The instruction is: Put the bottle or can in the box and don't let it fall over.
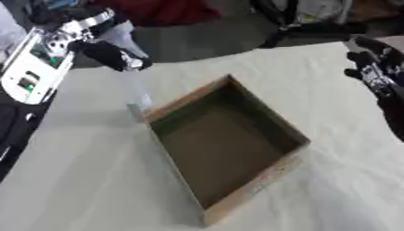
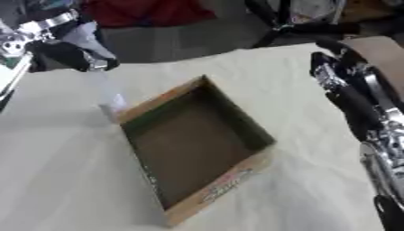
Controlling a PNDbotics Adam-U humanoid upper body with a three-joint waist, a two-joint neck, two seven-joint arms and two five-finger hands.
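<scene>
A clear plastic bottle (image 1: pixel 135 92) stands upright on the white tablecloth, just outside the far left corner of the open cardboard box (image 1: pixel 260 178). My left hand (image 1: pixel 110 55) is curled round the bottle's top, coming in from the upper left. The box lies empty, its brown floor showing. My right hand (image 2: pixel 335 74) hangs at the right edge, well clear of the box, with its fingers relaxed and holding nothing.
The white cloth covers the table (image 1: pixel 79 180) all around the box. Beyond the far table edge lie a dark floor, a red object (image 1: pixel 170 11) and black stand legs (image 1: pixel 304 27).
</scene>
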